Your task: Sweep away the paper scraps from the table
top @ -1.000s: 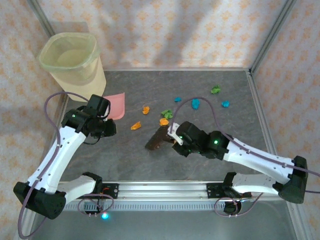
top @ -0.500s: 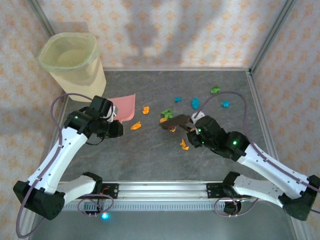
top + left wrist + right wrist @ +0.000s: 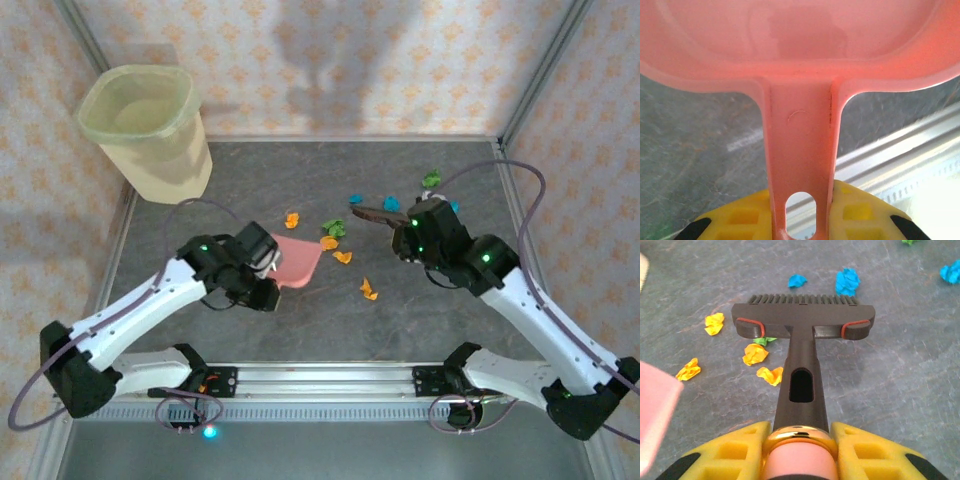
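Several paper scraps [image 3: 343, 257] dot the tabletop [image 3: 300, 320]. The left jaws pinch the pink dustpan [image 3: 298, 257] by its handle, mouth facing right toward them; the right jaws clamp the brush [image 3: 378, 214], head aimed far-left.

Dark brush [image 3: 802, 320] held in right claw [image 3: 799, 440], orange, green, blue paper scraps [image 3: 755, 354] on table [image 3: 900, 385], pink dustpan [image 3: 655, 410] corner at left

- Bin [image 3: 148, 130]: pale yellow, upright, far-left corner.
- Dustpan [image 3: 300, 262]: pink, centre-left, open edge facing right.
- Brush [image 3: 376, 213]: dark brown, right of dustpan, apart from it.
- Walls [image 3: 350, 60]: orange-patterned.
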